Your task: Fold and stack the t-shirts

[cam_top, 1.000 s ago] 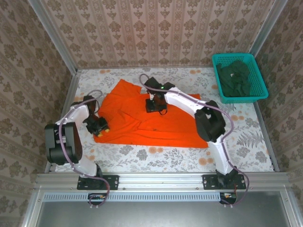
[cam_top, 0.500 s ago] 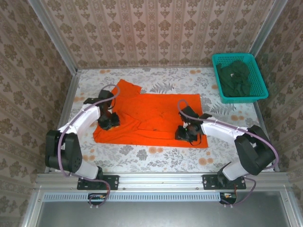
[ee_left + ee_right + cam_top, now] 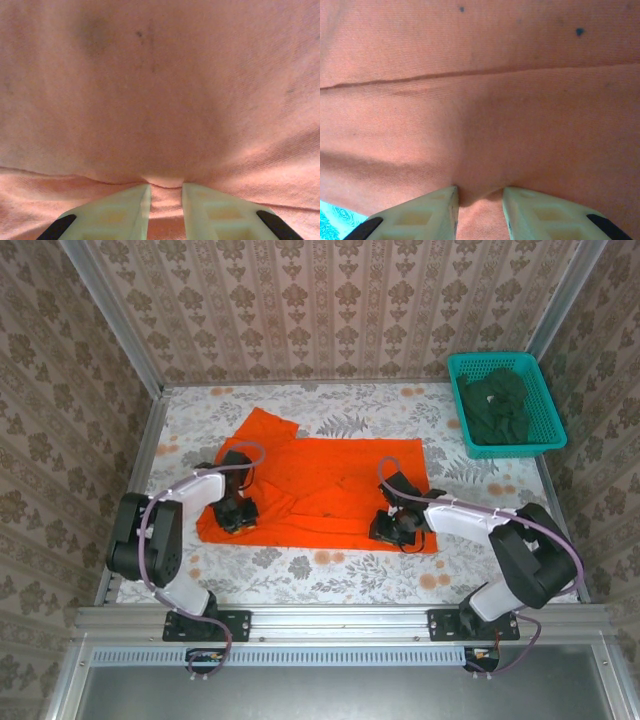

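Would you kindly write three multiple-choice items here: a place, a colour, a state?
1. Where does the basket stand? A. near left corner B. far right corner of the table C. table centre
2. What colour are the clothes in it? A. dark green B. white C. yellow
3. What is the left hand doing? A. hanging open B. gripping the basket C. pinching the orange t-shirt
Answers: B, seen from above; A, a dark green heap; A, its fingers stand apart over the cloth.
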### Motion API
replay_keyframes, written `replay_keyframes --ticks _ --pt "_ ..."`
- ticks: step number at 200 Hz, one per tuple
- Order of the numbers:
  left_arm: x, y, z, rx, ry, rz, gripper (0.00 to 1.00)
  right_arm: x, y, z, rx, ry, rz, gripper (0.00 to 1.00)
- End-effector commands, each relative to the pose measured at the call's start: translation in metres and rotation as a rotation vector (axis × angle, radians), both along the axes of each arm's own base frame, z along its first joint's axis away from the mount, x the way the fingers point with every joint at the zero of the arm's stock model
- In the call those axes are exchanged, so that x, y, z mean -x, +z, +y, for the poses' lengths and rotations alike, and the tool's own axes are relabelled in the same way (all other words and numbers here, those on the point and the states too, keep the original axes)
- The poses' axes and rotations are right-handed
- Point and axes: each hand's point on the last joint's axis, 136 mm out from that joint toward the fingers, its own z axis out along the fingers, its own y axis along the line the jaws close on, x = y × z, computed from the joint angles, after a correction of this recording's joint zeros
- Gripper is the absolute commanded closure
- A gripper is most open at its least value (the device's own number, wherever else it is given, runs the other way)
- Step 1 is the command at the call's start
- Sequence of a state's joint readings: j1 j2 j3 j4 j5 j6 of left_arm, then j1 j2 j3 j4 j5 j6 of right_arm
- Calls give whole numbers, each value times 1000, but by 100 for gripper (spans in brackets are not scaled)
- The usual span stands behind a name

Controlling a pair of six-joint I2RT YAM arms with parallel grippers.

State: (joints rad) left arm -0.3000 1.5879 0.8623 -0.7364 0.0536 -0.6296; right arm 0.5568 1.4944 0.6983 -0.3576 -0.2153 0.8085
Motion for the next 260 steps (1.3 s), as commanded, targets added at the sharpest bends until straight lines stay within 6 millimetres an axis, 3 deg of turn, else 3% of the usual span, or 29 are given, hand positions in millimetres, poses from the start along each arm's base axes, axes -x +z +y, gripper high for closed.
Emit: replay_keyframes --ticks 1,45,71,101,126,153,175,195,219,260 --pt "51 -12 17 -61 66 131 75 40 -27 -17 56 -23 117 66" --pt "78 -2 17 -4 141 94 72 79 -26 -29 47 -34 155 65" --pt "83 0 16 15 157 84 71 96 -25 -29 29 -39 165 65" --pt "77 3 16 12 148 82 70 102 -19 -32 28 -44 163 64" --pt "57 20 17 2 126 60 69 98 -3 -26 -4 -26 135 59" --pt "4 67 7 39 109 -77 61 80 35 -25 0 30 6 48" --pt "-48 110 -5 72 96 -202 52 52 78 -21 -32 30 -183 41" --pt "-95 136 -15 86 66 -292 47 23 111 -24 -36 5 -344 36" --pt "-149 146 -15 75 53 -340 45 -17 139 -37 -14 -53 -459 34" --pt "-237 143 -11 -13 -2 -414 45 -84 154 -75 107 -162 -467 31"
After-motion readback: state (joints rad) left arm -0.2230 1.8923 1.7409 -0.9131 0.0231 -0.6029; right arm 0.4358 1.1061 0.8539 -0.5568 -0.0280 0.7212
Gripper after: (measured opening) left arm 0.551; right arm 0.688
